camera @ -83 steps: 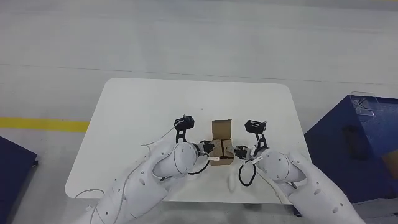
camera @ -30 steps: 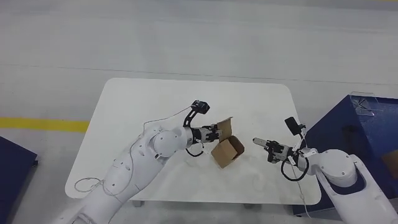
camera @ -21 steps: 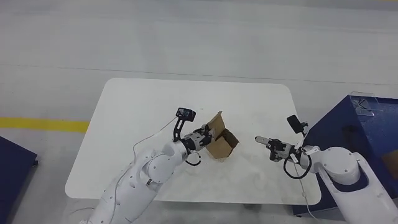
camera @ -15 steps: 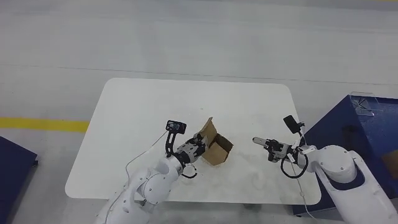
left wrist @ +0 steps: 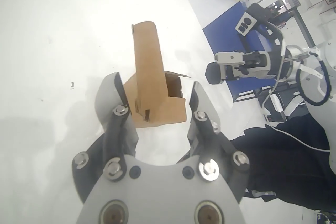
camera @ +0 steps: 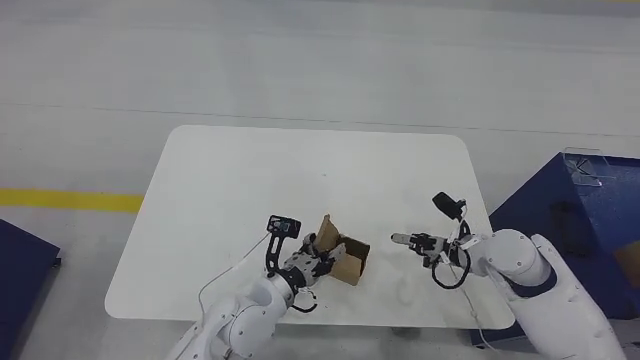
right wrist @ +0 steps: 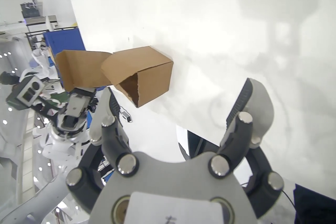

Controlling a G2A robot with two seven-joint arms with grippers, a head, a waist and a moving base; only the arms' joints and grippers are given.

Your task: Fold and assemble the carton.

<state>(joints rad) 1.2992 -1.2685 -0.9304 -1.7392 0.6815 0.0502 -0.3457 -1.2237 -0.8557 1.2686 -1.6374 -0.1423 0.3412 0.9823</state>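
Carton (camera: 341, 254) on worktop (camera: 250, 175), close to front edge, roughly mid-width. Flap (camera: 327, 231) stands up on its left side; open end faces up. Left hand (camera: 314, 260) just left of carton, fingers spread either side of carton's near end, contact unclear. Right hand (camera: 400, 240) right of carton, apart from it, over the worktop, pointing at the carton.
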